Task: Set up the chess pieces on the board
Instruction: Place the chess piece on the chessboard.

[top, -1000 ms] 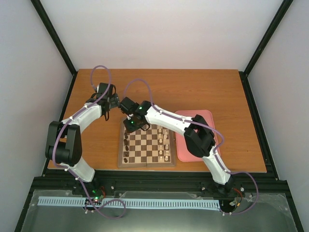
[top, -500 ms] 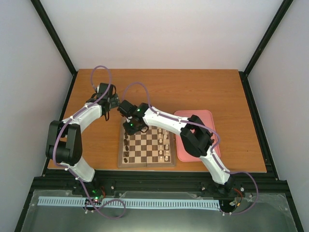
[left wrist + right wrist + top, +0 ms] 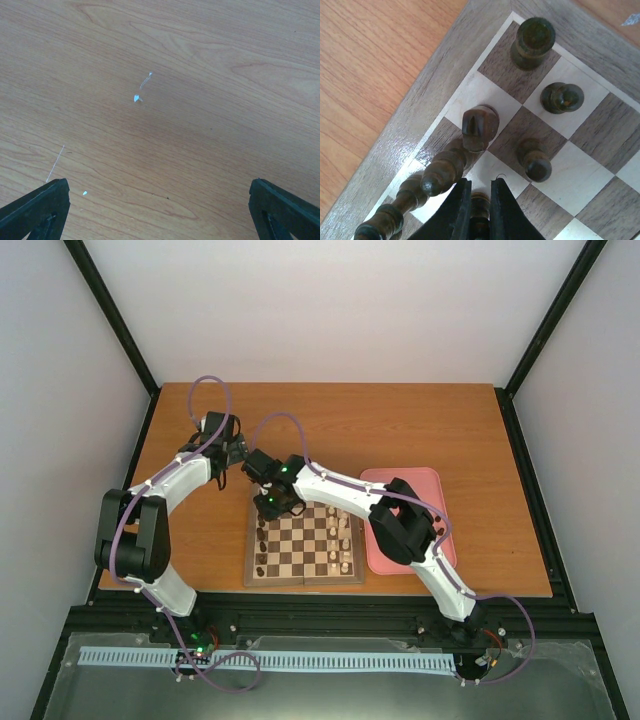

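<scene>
Top external: right gripper (image 3: 271,502) at far-left corner of board (image 3: 305,540); left gripper (image 3: 233,452) beyond that corner, over table (image 3: 400,430).
Left wrist: jaws spread wide above table.
Right wrist: jaws clamped on dark chess piece (image 3: 480,212), other dark pieces (image 3: 535,42) alongside on squares at that board corner.

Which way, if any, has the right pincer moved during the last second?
Yes, slightly: the right pincer has shifted down, toward the board.
</scene>
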Robot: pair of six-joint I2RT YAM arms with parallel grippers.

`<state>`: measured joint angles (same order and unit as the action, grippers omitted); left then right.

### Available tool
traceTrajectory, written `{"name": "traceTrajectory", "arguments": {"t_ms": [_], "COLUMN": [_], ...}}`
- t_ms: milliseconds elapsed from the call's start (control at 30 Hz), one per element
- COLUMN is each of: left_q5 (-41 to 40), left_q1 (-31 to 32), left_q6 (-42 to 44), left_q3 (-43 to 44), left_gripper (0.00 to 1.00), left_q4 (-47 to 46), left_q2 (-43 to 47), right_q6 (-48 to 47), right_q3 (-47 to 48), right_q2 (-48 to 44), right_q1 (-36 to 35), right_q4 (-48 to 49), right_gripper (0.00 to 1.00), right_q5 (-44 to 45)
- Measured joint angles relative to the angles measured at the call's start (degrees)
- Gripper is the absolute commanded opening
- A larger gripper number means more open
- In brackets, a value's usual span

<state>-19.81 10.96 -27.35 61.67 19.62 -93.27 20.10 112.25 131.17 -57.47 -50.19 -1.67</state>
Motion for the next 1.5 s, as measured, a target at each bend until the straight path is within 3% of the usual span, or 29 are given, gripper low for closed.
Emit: {"name": "traceTrajectory", "arguments": {"t_ms": [100, 167, 267, 767, 1067, 1333, 1500], "left_q5": [0.0, 0.0, 0.0, 0.0, 0.0, 0.0, 0.0], "left_q1": [0.0, 0.0, 0.0, 0.0, 0.0, 0.0, 0.0], "left_q6": [0.0, 0.0, 0.0, 0.0, 0.0, 0.0, 0.0], "left_q3": [0.0, 0.0, 0.0, 0.6, 0.7, 0.7, 0.7], "left_gripper": [1.00, 1.00, 1.00, 1.00, 1.00, 1.00, 1.00], "left_q4": [0.0, 0.0, 0.0, 0.1, 0.1, 0.2, 0.2], "left_q2": [0.0, 0.0, 0.0, 0.0, -0.1, -0.1, -0.1], "right_q6": [-0.2, -0.4, -0.8, -1.1, -1.0, -0.9, -0.1], "right_q3": [0.2, 0.3, 0.5, 0.4, -3.2, -6.1, -13.1], "right_q2": [0.2, 0.2, 0.2, -0.1, -5.8, -8.4, -13.0], "right_q1": [0.0, 0.0, 0.0, -0.2, -0.4, -0.4, 0.6], "right_q4": [0.0, 0.0, -0.1, -0.2, 0.1, 0.7, 1.4], "right_gripper": [0.09, 0.18, 0.22, 0.24, 0.25, 0.40, 0.41], "right_q5": [0.6, 0.8, 0.8, 2.5, 5.3, 9.6, 13.5]}}
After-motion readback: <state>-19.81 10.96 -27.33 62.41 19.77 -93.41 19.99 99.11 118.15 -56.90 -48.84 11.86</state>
